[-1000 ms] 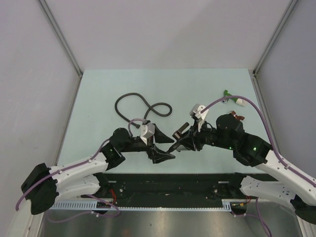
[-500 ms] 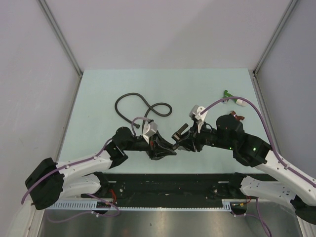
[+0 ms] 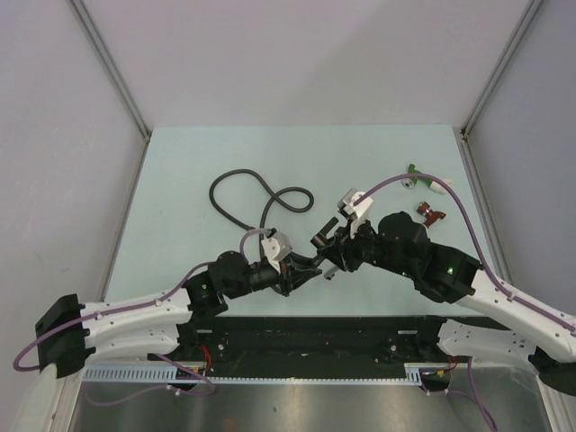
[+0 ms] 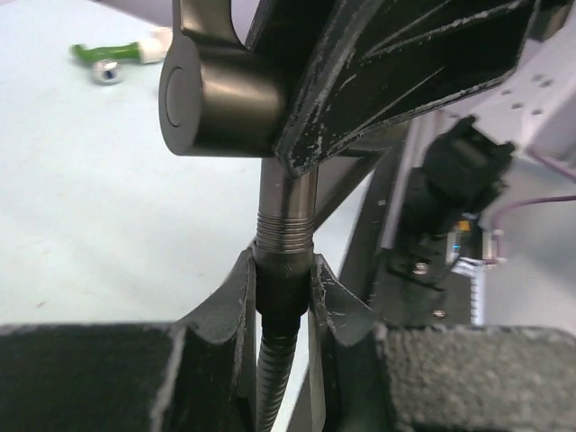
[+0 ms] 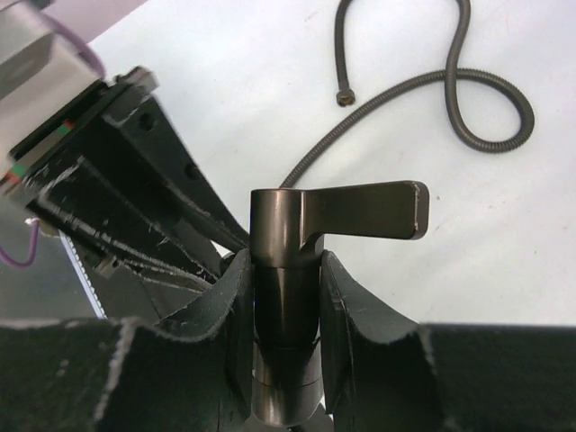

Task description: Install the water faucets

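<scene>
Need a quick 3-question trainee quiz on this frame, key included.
1. Fill in: the green fitting lies near the table's ____ edge (left/right).
2. True or false: the right gripper clamps the faucet by its body.
3. What does the left gripper clamp?
A) the hose end, just below the faucet's thread
B) the green fitting
C) nothing

Key: 1 right; 2 true; 3 A.

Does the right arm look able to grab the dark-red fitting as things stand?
Probably not: the right gripper is shut on the faucet, though the dark-red fitting lies unobstructed beside that arm.
</scene>
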{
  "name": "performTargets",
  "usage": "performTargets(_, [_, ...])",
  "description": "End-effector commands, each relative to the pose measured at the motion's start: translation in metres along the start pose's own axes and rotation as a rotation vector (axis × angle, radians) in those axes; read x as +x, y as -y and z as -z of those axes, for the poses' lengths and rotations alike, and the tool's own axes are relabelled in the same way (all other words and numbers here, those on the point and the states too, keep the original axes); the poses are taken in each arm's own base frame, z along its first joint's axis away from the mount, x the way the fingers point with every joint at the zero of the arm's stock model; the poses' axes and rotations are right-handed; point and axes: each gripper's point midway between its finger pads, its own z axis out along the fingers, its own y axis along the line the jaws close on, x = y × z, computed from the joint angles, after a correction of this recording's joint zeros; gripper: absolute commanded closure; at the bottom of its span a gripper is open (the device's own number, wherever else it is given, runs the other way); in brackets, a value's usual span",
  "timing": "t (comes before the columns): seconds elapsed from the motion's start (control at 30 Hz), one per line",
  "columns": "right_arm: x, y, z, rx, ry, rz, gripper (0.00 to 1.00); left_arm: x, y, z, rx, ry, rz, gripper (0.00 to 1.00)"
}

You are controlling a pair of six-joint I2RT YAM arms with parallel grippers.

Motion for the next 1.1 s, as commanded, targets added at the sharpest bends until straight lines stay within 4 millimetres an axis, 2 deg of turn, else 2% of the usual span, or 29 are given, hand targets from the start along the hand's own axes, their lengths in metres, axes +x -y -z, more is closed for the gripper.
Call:
performTargets(0.0, [-0.014, 0.004, -0.009, 0.057, 0.060, -0.069, 1.00, -0.042, -0.041, 0.006, -0.361, 0.125, -0.146, 1.00])
performTargets(0.03, [-0.012, 0.004, -0.011, 0.062, 0.052, -0.076, 1.00, -0.045, -0.052, 0.011, -0.453, 0.137, -0.159, 1.00])
performTargets(0.07, [-0.010, 0.005, -0.013, 0.068, 0.047, -0.083, 1.00, -0.044, -0.047, 0.011, -0.466, 0.136, -0.173, 1.00])
performTargets(0.27, [-0.004, 0.011, -0.021, 0.117, 0.040, -0.135, 1.00, -0.047, -0.062, 0.021, -0.704, 0.133, -0.275, 1.00])
performTargets(0.33, [0.001, 0.011, -0.024, 0.125, 0.028, -0.148, 1.00, -0.046, -0.061, 0.015, -0.746, 0.126, -0.304, 1.00])
performTargets(0.37, [0.002, 0.012, -0.026, 0.130, 0.028, -0.154, 1.00, -0.039, -0.064, 0.016, -0.798, 0.091, -0.350, 1.00])
performTargets(0.43, [0.003, 0.013, -0.028, 0.135, 0.027, -0.164, 1.00, -0.046, -0.061, 0.012, -0.834, 0.115, -0.366, 0.99])
performTargets(0.47, [0.006, 0.013, -0.029, 0.136, 0.022, -0.168, 1.00, -0.038, -0.058, 0.008, -0.844, 0.083, -0.420, 0.99])
performTargets(0.53, [0.006, 0.015, -0.030, 0.148, 0.027, -0.171, 1.00, -0.045, -0.057, 0.008, -0.899, 0.119, -0.413, 0.97])
performTargets(0.57, [0.007, 0.016, -0.030, 0.151, 0.026, -0.174, 1.00, -0.038, -0.054, 0.004, -0.903, 0.090, -0.463, 0.96])
performTargets(0.6, [0.007, 0.016, -0.029, 0.155, 0.029, -0.174, 1.00, -0.044, -0.053, 0.004, -0.924, 0.122, -0.444, 0.93])
performTargets(0.67, [0.005, 0.018, -0.027, 0.164, 0.036, -0.171, 1.00, -0.041, -0.050, 0.001, -0.934, 0.103, -0.496, 0.89])
performTargets(0.7, [0.005, 0.019, -0.025, 0.169, 0.036, -0.169, 1.00, -0.043, -0.049, 0.001, -0.944, 0.120, -0.485, 0.82])
performTargets(0.77, [0.004, 0.022, -0.022, 0.173, 0.043, -0.165, 1.00, -0.044, -0.048, 0.001, -0.945, 0.123, -0.493, 0.75])
performTargets(0.8, [0.005, 0.023, -0.020, 0.175, 0.039, -0.162, 1.00, -0.043, -0.047, -0.001, -0.927, 0.119, -0.502, 0.67])
performTargets(0.87, [0.001, 0.025, -0.015, 0.175, 0.055, -0.155, 1.00, -0.039, -0.044, -0.001, -0.883, 0.108, -0.492, 0.56])
performTargets(0.9, [0.001, 0.026, -0.013, 0.176, 0.058, -0.150, 1.00, -0.038, -0.042, -0.002, -0.855, 0.111, -0.482, 0.47])
performTargets(0.93, [-0.001, 0.026, -0.011, 0.173, 0.069, -0.148, 1.00, -0.045, -0.036, -0.004, -0.799, 0.146, -0.441, 0.43])
performTargets(1.0, [-0.001, 0.027, -0.008, 0.172, 0.072, -0.138, 1.00, -0.037, -0.031, -0.005, -0.726, 0.116, -0.454, 0.32])
performTargets(1.03, [-0.002, 0.027, -0.006, 0.169, 0.076, -0.134, 1.00, -0.042, -0.023, -0.008, -0.653, 0.143, -0.421, 0.30])
performTargets(1.07, [-0.003, 0.027, -0.004, 0.164, 0.083, -0.130, 1.00, -0.030, -0.023, -0.009, -0.610, 0.092, -0.441, 0.28])
